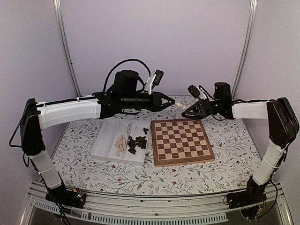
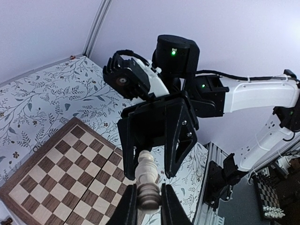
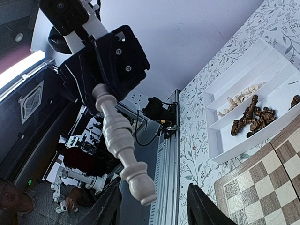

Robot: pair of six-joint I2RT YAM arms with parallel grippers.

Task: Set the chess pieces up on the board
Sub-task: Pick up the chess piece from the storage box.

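A pale cream chess piece (image 2: 146, 176) hangs in the air over the board, and my left gripper (image 2: 147, 199) is shut on its base. The piece's other end (image 3: 138, 185) reaches in between the fingers of my right gripper (image 3: 154, 204), which stands open around it with a gap on both sides. From above, the two grippers meet nose to nose (image 1: 180, 106). The board (image 1: 183, 140) lies flat with no pieces on it. The other chess pieces, cream (image 1: 121, 144) and dark brown (image 1: 137, 143), lie in the white tray (image 1: 104, 143).
The white three-compartment tray sits directly left of the board on the flowered tablecloth (image 1: 140, 178). Both arms stretch in from the sides, high above the table. Pale walls stand close behind.
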